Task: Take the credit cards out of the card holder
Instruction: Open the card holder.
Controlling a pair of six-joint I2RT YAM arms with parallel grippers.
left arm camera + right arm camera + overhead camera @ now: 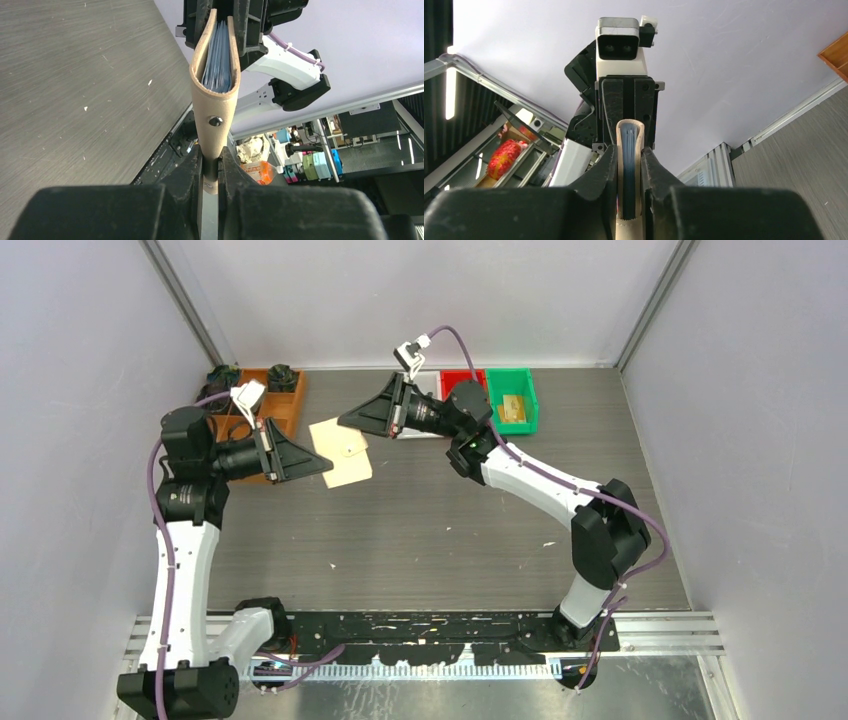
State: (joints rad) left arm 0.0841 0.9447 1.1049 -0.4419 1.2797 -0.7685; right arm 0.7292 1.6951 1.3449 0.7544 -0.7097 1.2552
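Note:
The tan card holder hangs in the air between my two grippers, left of the table's middle. My left gripper is shut on its snap flap; in the left wrist view the jaws pinch the tan flap below the metal snap. My right gripper is slightly open around the far end; in the right wrist view the holder stands edge-on between the fingers, its blue-grey pockets showing. No card shows apart inside it. A gold-yellow card lies in the green bin.
An orange-brown compartment tray with dark items stands at the back left. A red bin and a white bin stand beside the green one at the back, partly behind my right wrist. Walls close in the left, right and back.

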